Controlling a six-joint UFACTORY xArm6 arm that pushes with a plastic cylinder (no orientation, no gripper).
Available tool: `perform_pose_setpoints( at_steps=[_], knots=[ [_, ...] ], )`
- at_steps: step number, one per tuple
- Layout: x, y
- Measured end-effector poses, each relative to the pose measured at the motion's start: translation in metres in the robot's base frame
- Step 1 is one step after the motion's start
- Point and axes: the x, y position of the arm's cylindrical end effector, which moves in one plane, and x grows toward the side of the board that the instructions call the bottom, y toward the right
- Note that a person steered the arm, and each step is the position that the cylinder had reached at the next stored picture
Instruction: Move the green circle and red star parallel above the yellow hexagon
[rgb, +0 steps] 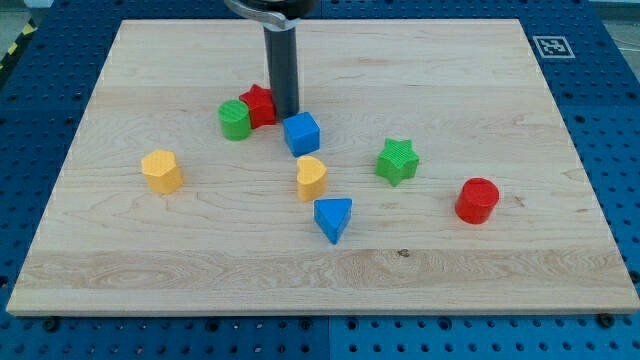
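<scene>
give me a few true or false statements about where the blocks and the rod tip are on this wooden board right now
1. My tip stands just right of the red star block. True.
2. The green circle block lies apart from the red star block. False: they touch, the green one on the view's left.
3. The yellow hexagon block is the leftmost block. True.
4. The red cylinder block sits at the view's top left. False: it is at the right.
5. The blue triangle block lies below the yellow heart block. True.
</scene>
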Motion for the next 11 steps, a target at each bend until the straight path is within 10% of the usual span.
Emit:
perform_pose_setpoints(
  at_steps=[11],
  knots=[
    [0.068,-0.096]
  ],
)
